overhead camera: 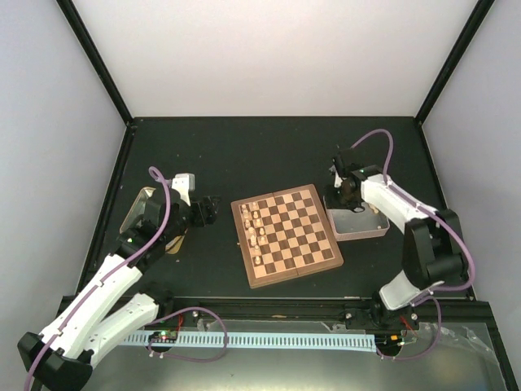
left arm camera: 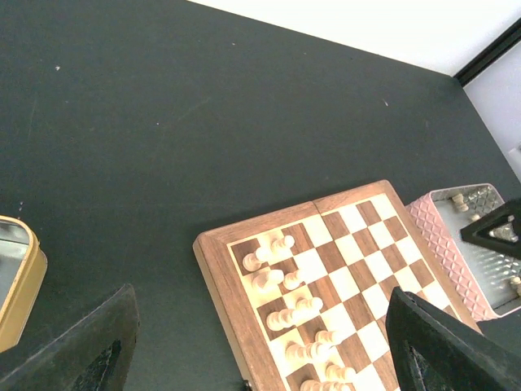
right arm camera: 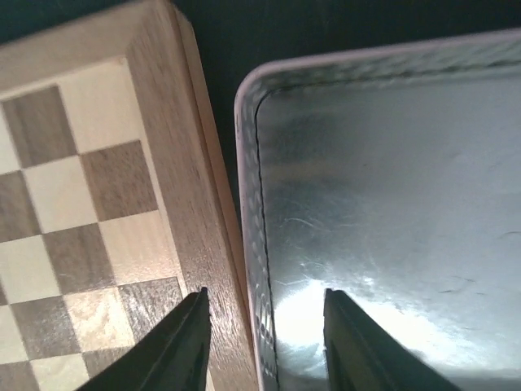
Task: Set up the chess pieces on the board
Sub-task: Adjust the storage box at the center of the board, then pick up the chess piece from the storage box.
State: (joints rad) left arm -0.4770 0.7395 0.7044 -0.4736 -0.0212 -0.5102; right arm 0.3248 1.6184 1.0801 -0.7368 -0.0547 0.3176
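Observation:
The board [overhead camera: 285, 236] lies mid-table, slightly turned. Several pale tan chess pieces [overhead camera: 255, 232] stand in two columns along its left side; the left wrist view shows them [left arm camera: 285, 285] on the board [left arm camera: 358, 261]. My left gripper [overhead camera: 210, 210] is open and empty, hovering left of the board, its fingers [left arm camera: 81, 350] wide apart. My right gripper [overhead camera: 346, 194] is open and empty, low over the left rim of a pinkish tray [right arm camera: 248, 204], its jaws straddling that rim and the board's edge [right arm camera: 175, 163]. A few small pieces [left arm camera: 460, 199] lie in the tray. No dark brown pieces show clearly.
The pinkish tray [overhead camera: 358, 224] sits against the board's right edge. A gold tin [overhead camera: 142, 208] lies at the left beside my left arm; its corner shows in the left wrist view [left arm camera: 16, 281]. Black frame posts and white walls bound the dark table.

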